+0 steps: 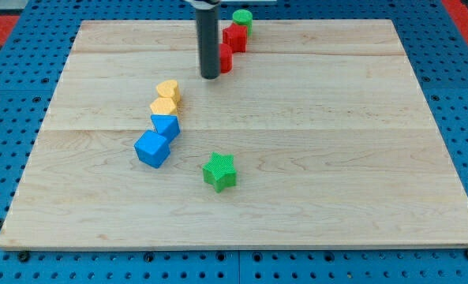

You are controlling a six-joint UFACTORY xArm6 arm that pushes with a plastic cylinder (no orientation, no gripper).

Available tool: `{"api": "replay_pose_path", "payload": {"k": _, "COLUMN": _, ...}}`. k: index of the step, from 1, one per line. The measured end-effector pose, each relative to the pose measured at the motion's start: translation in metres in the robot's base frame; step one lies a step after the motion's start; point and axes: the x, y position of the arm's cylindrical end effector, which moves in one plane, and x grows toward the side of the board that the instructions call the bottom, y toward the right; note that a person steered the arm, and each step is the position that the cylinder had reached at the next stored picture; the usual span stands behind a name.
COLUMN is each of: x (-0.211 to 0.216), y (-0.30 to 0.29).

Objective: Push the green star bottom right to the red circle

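The arm carries no pincer, only a dark rod, and its tip (210,76) rests on the far half of the wooden board (336,158), just left of a red block (225,57). The green star (219,172) sits alone near the front, well apart from the tip. Another red block (235,37) and a green block (242,18) line up beyond. To the left, two yellow blocks (168,89) (164,106) and two blue blocks (166,126) (152,149) form a touching column.
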Motion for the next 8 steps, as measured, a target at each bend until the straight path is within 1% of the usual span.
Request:
{"api": "replay_pose_path", "payload": {"k": 1, "x": -0.035, "y": 0.029}}
{"api": "replay_pose_path", "payload": {"k": 2, "x": -0.038, "y": 0.066}}
{"api": "replay_pose_path", "payload": {"k": 3, "x": 0.05, "y": 0.135}}
{"api": "replay_pose_path", "payload": {"k": 4, "x": 0.141, "y": 0.162}}
{"api": "replay_pose_path", "payload": {"k": 5, "x": 0.22, "y": 0.157}}
{"api": "replay_pose_path", "payload": {"k": 6, "x": 0.227, "y": 0.097}}
{"api": "replay_pose_path", "payload": {"k": 7, "x": 0.236, "y": 0.057}}
{"api": "replay_pose_path", "payload": {"k": 8, "x": 0.229, "y": 0.04}}
